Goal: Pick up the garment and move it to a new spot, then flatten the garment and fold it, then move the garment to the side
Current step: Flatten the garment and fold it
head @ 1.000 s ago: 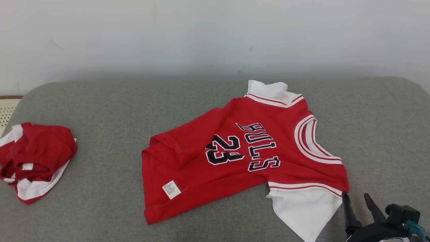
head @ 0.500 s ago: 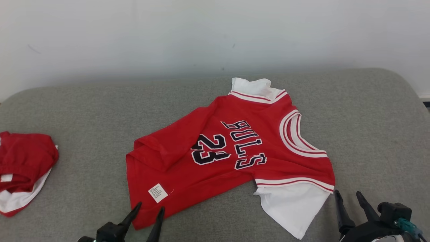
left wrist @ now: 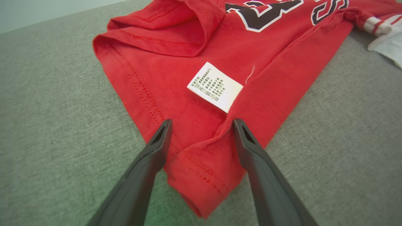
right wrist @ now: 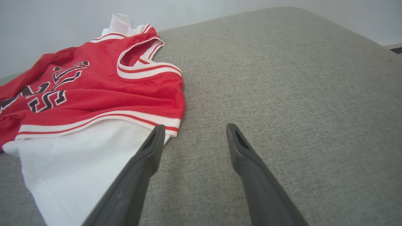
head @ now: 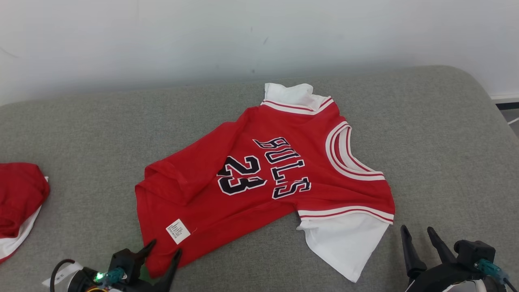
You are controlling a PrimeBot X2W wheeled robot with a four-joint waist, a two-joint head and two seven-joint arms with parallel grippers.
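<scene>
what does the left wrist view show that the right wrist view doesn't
Left wrist view: the white care label and the hem corner, which lies between the open fingers of the left gripper. Right wrist view: the white-trimmed neckline, the white sleeve and the open right gripper, pointing over bare cushion beside that sleeve. Both: the red jersey, its black lettering and the grey cushion.

Soft, even light — barely a shadow under the garment; wrist views bow at the edges, the left tinged green.
</scene>
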